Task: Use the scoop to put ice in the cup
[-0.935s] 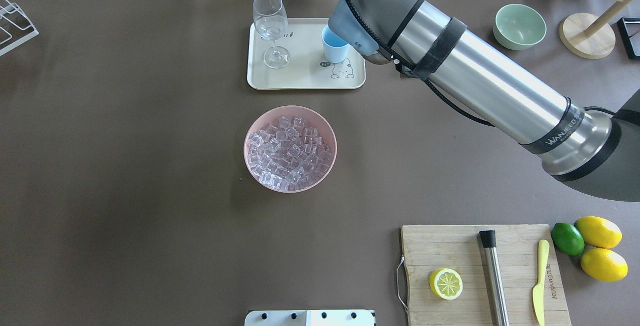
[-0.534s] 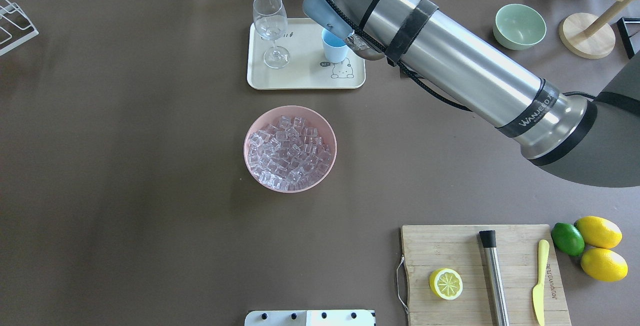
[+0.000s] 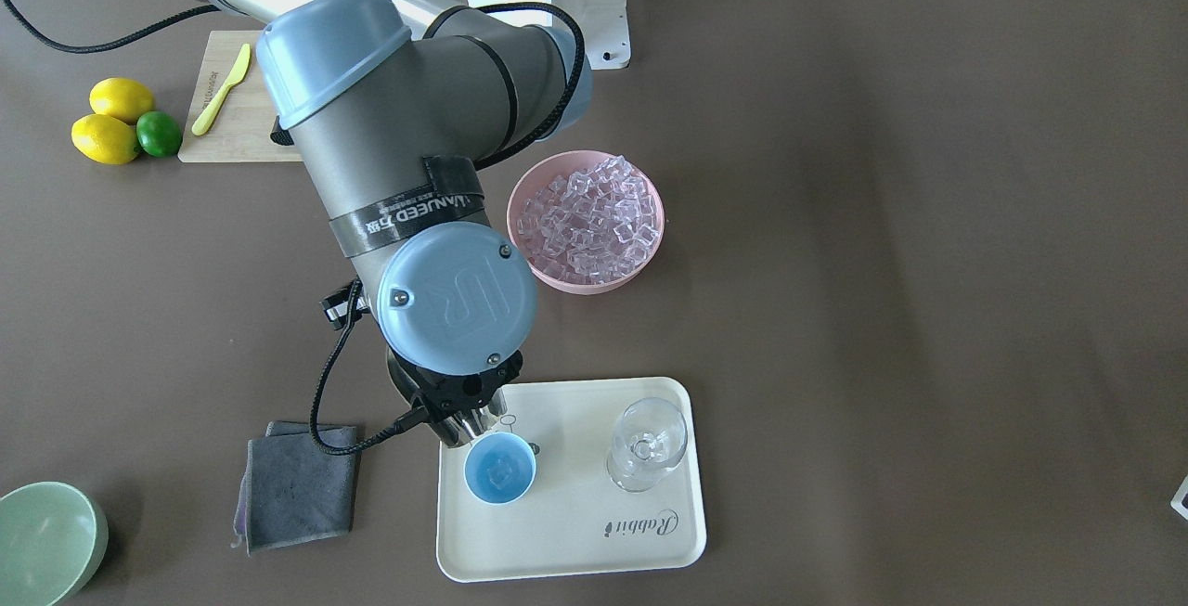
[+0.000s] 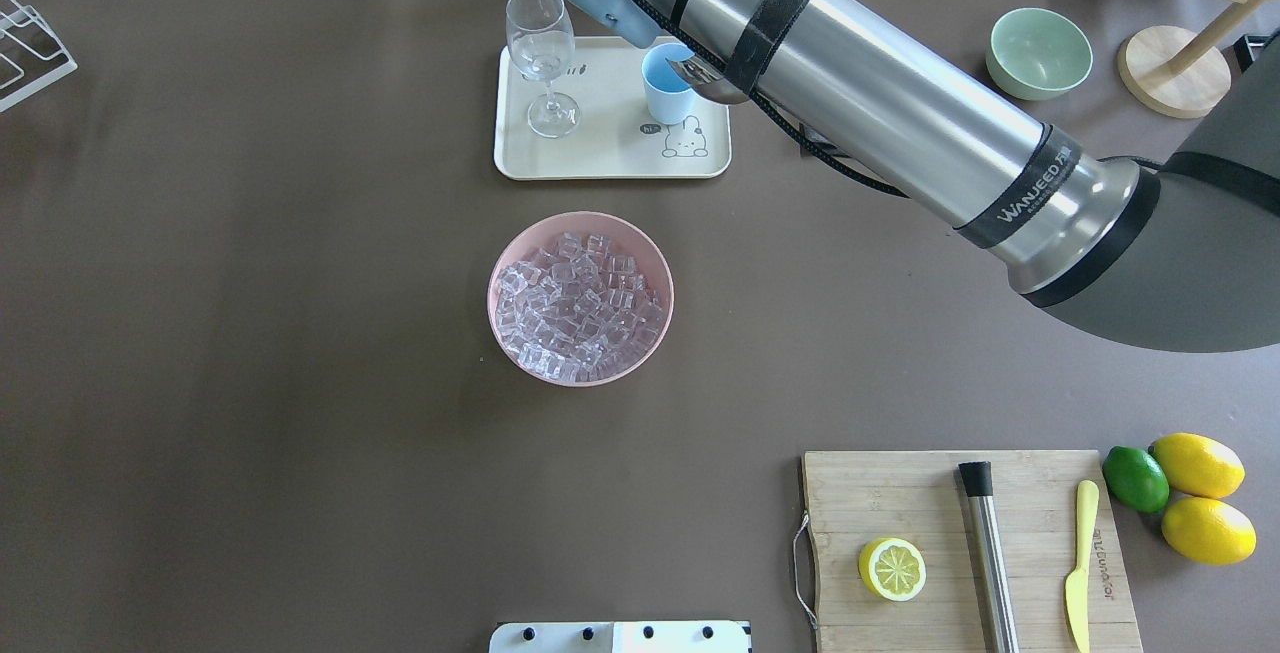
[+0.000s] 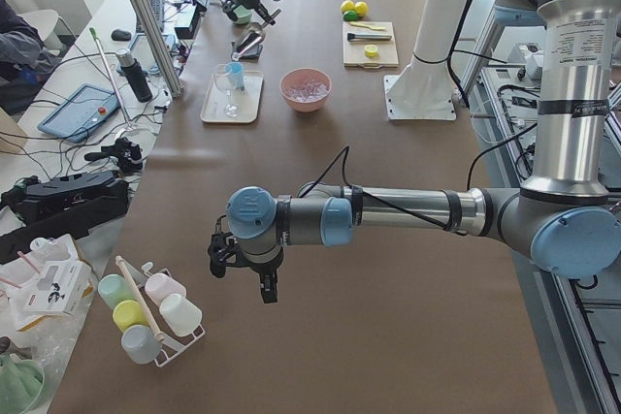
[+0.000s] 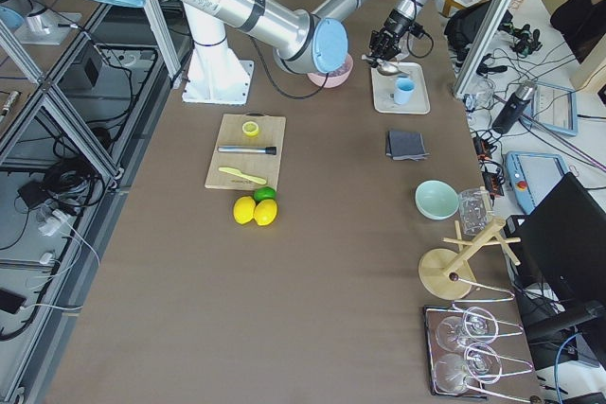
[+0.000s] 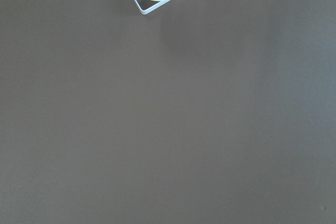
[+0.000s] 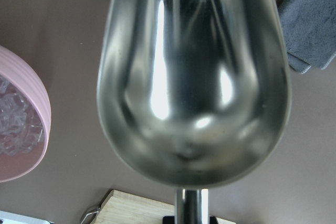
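The steel scoop (image 8: 191, 77) fills the right wrist view, seen from under its trough. My right gripper (image 3: 457, 416) is shut on its handle, mostly hidden under the wrist. The scoop's (image 4: 703, 76) tip hangs tilted at the rim of the light blue cup (image 3: 499, 469), which stands on the cream tray (image 3: 575, 541) and has ice (image 3: 502, 468) showing inside. More ice (image 4: 578, 303) is heaped in the pink bowl (image 4: 655, 263) nearer the robot. My left gripper (image 5: 240, 269) hovers over bare table far to the left. It is open.
A stemmed glass (image 3: 647, 444) stands on the tray beside the cup. A grey cloth (image 3: 297, 485) and a green bowl (image 3: 42, 536) lie beyond the right arm. A cutting board (image 4: 965, 543) holds a lemon half, a steel cylinder and a knife, with lemons and a lime alongside.
My right arm has swung to the left in the overhead view, and the scoop has come with it to the cup's rim. The cup, the tray and the pink bowl have stayed put.
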